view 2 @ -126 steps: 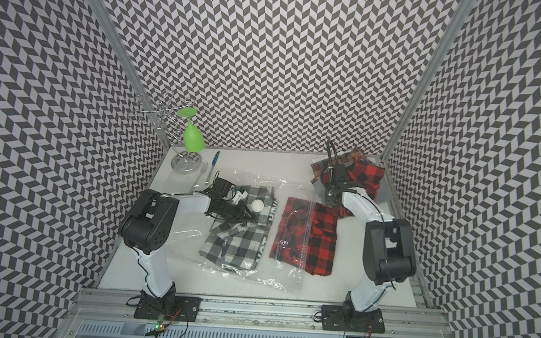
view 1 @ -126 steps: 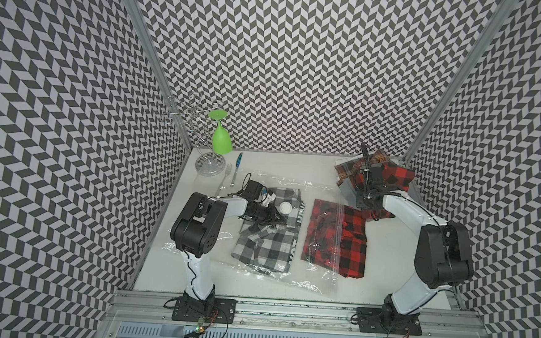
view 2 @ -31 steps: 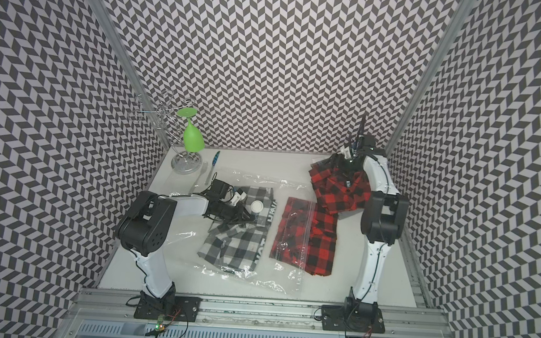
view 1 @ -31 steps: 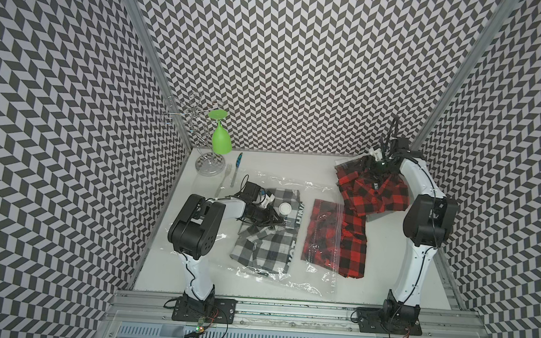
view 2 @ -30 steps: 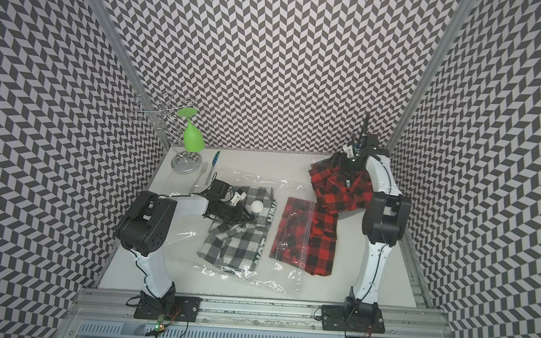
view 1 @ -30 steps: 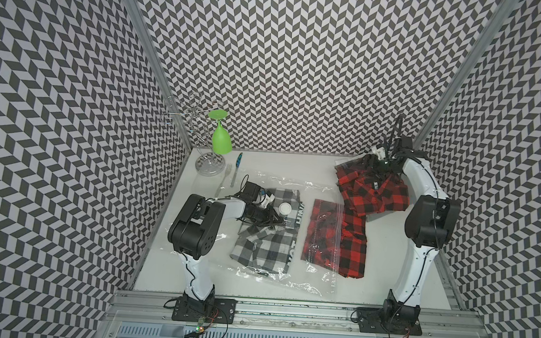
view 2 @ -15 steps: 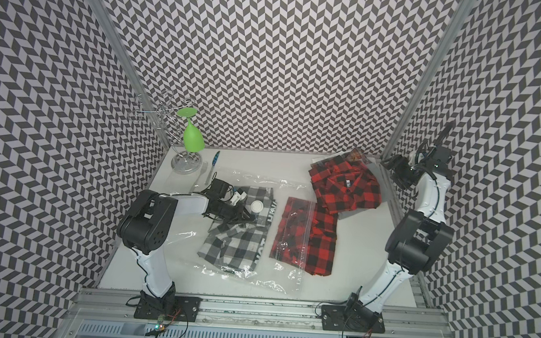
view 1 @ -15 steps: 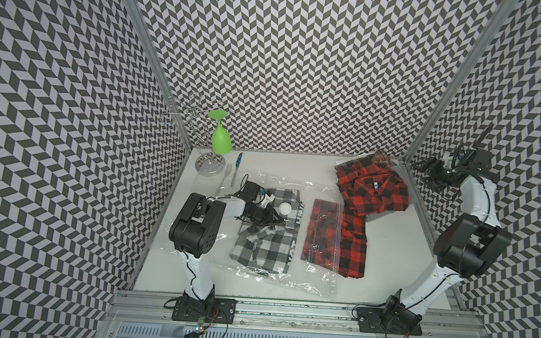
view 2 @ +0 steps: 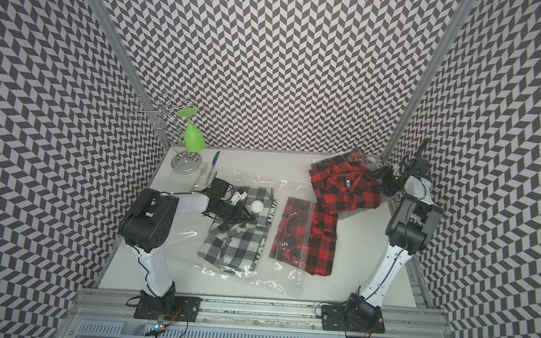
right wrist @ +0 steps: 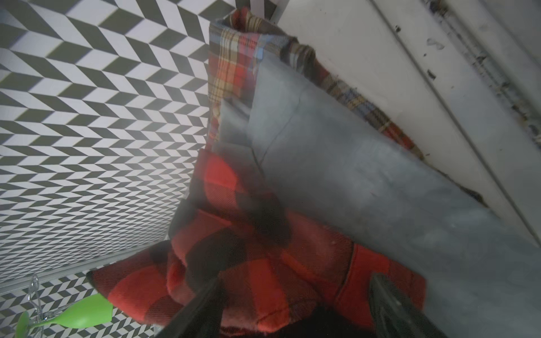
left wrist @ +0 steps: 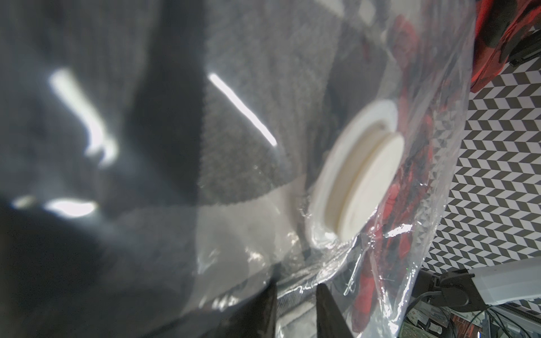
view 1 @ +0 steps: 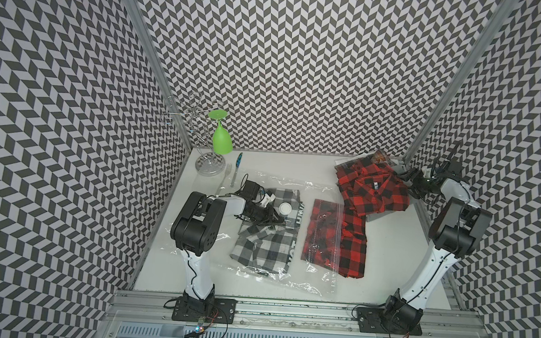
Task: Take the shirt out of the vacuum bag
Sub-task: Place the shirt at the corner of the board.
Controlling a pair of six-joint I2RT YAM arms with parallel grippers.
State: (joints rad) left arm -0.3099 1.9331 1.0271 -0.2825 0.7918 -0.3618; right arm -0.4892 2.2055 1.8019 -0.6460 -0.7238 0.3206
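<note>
The clear vacuum bag (view 1: 262, 182) (view 2: 239, 177) lies flat mid-table, its white valve cap (view 1: 285, 207) (left wrist: 363, 181) facing up. Inside it is a black-and-white plaid shirt (view 1: 264, 246) (view 2: 235, 241). A red plaid shirt (view 1: 335, 241) (view 2: 303, 236) lies half out of its right side. My left gripper (view 1: 275, 220) (view 2: 247, 215) (left wrist: 295, 310) presses down beside the cap, its jaws pinching the bag's film. Another red plaid shirt (view 1: 374, 190) (view 2: 345, 189) (right wrist: 263, 263) lies outside the bag at the back right. My right gripper (view 1: 414, 182) (view 2: 386, 181) (right wrist: 295, 310) hovers open at its right edge, holding nothing.
A wire rack with a green glass (view 1: 222, 138) stands at the back left, with a fork (view 1: 223, 176) and a knife (view 1: 238, 159) beside it. Grey folded cloth (right wrist: 351, 175) and a tartan piece (right wrist: 234, 58) lie under the back-right shirt. The right wall is close behind the right arm.
The right gripper let go of the back-right red shirt, swung out to the right wall, then came back a little toward the shirt's edge. The left arm has stayed put.
</note>
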